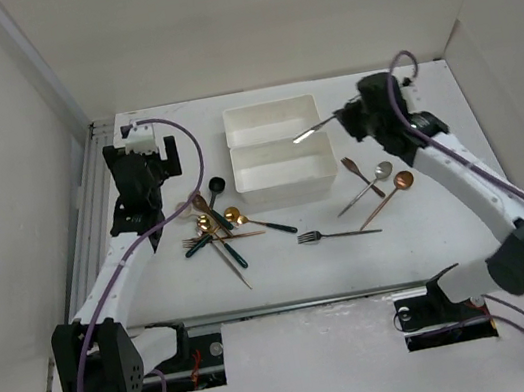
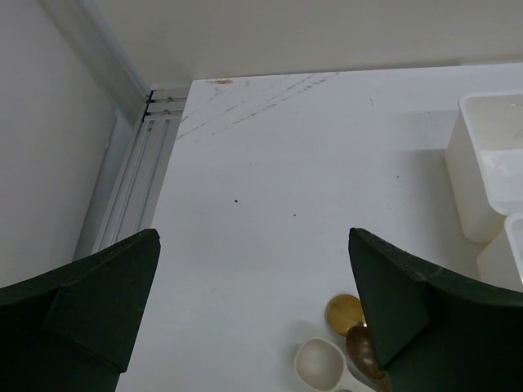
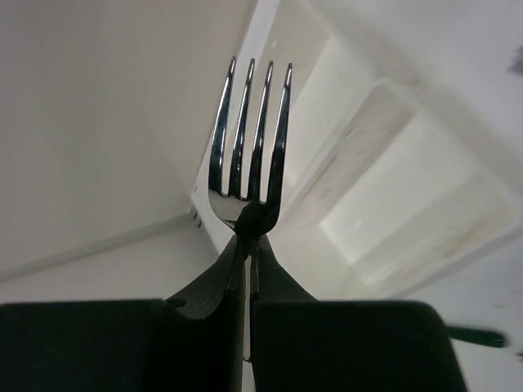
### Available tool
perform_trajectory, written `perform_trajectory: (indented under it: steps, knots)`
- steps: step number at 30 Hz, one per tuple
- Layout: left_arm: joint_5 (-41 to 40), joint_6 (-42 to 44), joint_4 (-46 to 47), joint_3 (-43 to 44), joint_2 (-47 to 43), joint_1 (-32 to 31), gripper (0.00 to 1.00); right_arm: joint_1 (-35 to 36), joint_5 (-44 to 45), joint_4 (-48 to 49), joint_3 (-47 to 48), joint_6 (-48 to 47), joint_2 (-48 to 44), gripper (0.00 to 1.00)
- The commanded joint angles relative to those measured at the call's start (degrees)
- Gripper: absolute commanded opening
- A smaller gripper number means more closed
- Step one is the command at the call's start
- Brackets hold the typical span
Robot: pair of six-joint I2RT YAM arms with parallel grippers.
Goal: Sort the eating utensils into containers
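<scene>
Silver fork: was clamped in right gripper above white trays, upper centre; both were seen empty. Remaining utensils were left unsorted mid-frame. Left gripper was held apart.

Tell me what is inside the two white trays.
The far tray and near tray look empty. The fork in the right gripper hangs over their shared rim, hiding a sliver there.

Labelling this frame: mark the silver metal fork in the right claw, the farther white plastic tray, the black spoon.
Silver metal fork [image 3: 245, 196], right wrist view, tine base.
Farther white plastic tray [image 1: 264, 122], top view, floor.
Black spoon [image 1: 216, 184], top view, bowl.
</scene>
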Motion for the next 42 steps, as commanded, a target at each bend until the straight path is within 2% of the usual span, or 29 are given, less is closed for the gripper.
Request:
perform_trajectory:
  steps: [1, 3, 4, 7, 12, 17, 18, 19, 20, 21, 23, 25, 28, 31, 32, 33, 34, 35, 36, 37, 40, 41, 42]
  knots:
    - [0.2, -1.3, 0.1, -0.3, -1.9, 0.3, 1.0, 7.3, 4.8, 2.3, 9.0, 14.3, 11.5, 0.0]
    - [0.2, -1.3, 0.1, -0.9, -2.5, 0.3, 1.0, 10.1, 4.5, -4.6, 17.4, 15.9, 17.7, 0.0]
    - [0.2, -1.3, 0.1, -0.9, -2.5, 0.3, 1.0, 10.1, 3.2, -6.8, 19.8, 17.7, 23.0, 0.0]
    - [-1.1, -1.3, -0.4, -2.0, -3.8, 0.3, 1.0, 11.6, 0.3, -9.0, 23.0, 18.8, 29.3, 0.0]
    - [-2.5, -1.3, -0.4, -2.5, -5.5, 0.3, 1.0, 12.1, -0.8, -9.0, 21.9, 21.1, 31.5, 0.0]
    - [-2.5, -1.3, -0.4, -3.1, -6.0, 0.3, 1.0, 12.1, 3.6, -9.0, 18.6, 20.5, 30.2, 0.0]
    - [-2.5, -1.3, 0.2, -3.6, -6.0, 0.3, 1.0, 12.1, 2.2, -9.0, 17.9, 19.9, 31.0, 0.03]
    - [-2.5, -1.3, 0.2, -3.6, -6.0, 0.3, 1.0, 11.3, 0.6, -9.0, 17.9, 19.3, 31.0, 0.14]
    - [-2.5, -1.3, 0.2, -3.6, -6.0, 0.3, 1.0, 10.8, -3.2, -8.1, 16.5, 18.8, 31.6, 0.27]
    - [-2.5, -1.3, 0.2, -3.6, -6.0, 0.3, 1.0, 10.1, -5.0, -5.0, 15.7, 17.7, 31.6, 0.52]
    - [-2.5, -1.3, 0.2, -3.6, -6.0, 0.3, 1.0, 10.1, -6.9, -2.7, 14.9, 16.2, 30.4, 0.66]
    - [-2.5, -0.7, 0.7, -3.6, -6.0, -0.3, 1.0, 10.6, -6.2, -2.0, 14.2, 14.2, 28.5, 0.76]
    - [-2.5, 0.0, 0.7, -3.6, -6.0, -0.3, 1.0, 11.1, -3.9, -1.1, 16.8, 9.8, 25.0, 0.77]
    - [-2.5, 0.0, 0.7, -3.6, -6.0, -0.3, 1.0, 11.7, 1.5, 1.2, 18.9, -4.2, 20.8, 0.76]
    - [-2.5, 0.0, 0.7, -3.6, -6.0, -0.3, 1.0, 12.3, 3.9, 1.2, 18.9, -14.9, 17.8, 0.74]
    - [-2.5, -0.5, 0.7, -3.6, -6.0, -0.3, 1.0, 12.3, 6.4, 1.2, 18.9, -19.0, 16.5, 0.73]
    - [-2.5, -0.6, 0.7, -3.6, -6.0, -0.3, 1.0, 11.3, 11.3, -1.9, 17.1, -19.1, 15.2, 0.69]
    - [-2.5, -0.6, 0.7, -3.6, -6.0, -0.3, 1.0, 9.5, 12.5, -11.8, 15.4, -16.8, 12.7, 0.62]
    - [-1.8, -0.6, 1.3, -3.6, -6.0, -0.3, 1.0, 7.1, 12.5, -16.0, 12.8, -11.2, 11.1, 0.49]
    - [-1.3, -0.6, 1.3, -4.1, -6.0, -0.3, 1.0, 2.1, 9.8, -19.9, 5.4, -9.6, 9.1, 0.43]
    - [0.7, -0.6, 1.8, -4.1, -6.0, -0.3, 1.0, -3.7, 3.9, -17.1, -7.9, -8.6, 0.5, 0.41]
    - [1.3, -0.6, 1.8, -4.1, -6.0, -0.3, 1.0, -6.4, -0.2, -15.2, -15.2, -8.6, -1.4, 0.43]
    - [1.9, -1.1, 1.8, -4.1, -6.0, -0.3, 1.0, -7.7, -1.9, -12.3, -18.2, -8.6, -2.8, 0.45]
